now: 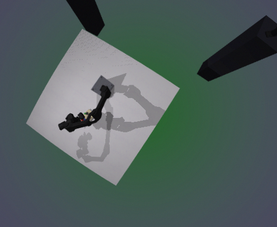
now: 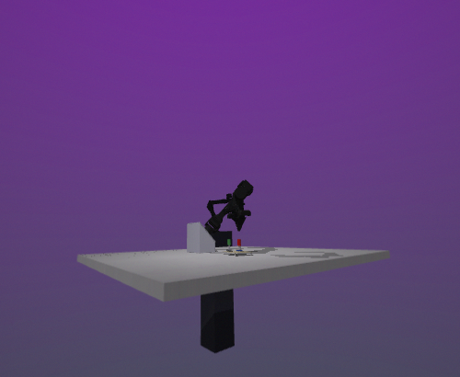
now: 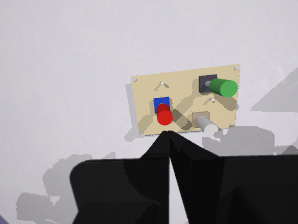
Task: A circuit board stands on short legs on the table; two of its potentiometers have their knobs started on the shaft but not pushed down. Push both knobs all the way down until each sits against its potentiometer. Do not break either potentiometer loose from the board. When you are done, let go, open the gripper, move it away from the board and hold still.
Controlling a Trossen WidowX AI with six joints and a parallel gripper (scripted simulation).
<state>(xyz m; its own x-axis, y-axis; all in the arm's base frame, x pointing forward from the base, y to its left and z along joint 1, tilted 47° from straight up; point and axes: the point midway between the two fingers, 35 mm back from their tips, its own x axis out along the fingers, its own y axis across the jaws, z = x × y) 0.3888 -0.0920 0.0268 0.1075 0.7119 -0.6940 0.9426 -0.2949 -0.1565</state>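
Observation:
The tan circuit board (image 3: 180, 90) (image 2: 247, 252) lies on the table, and in the top view the arm mostly covers it. A red knob (image 3: 164, 116) (image 2: 239, 242) stands on a blue potentiometer (image 3: 161, 103). A green knob (image 3: 223, 87) (image 2: 229, 242) stands on a dark potentiometer (image 3: 205, 81). A third, whitish knob (image 3: 206, 124) is on the board too. My gripper (image 3: 167, 135) (image 2: 239, 228) is shut with nothing between its fingers. It hangs well above the red knob, its tip just short of that knob in the wrist view.
The white table (image 1: 70, 69) (image 2: 209, 276) stands on a dark post (image 2: 217, 322). The arm's grey base block (image 2: 197, 239) (image 1: 99, 82) is behind the board. Two dark pillars (image 1: 88, 14) (image 1: 242, 50) stand off the table.

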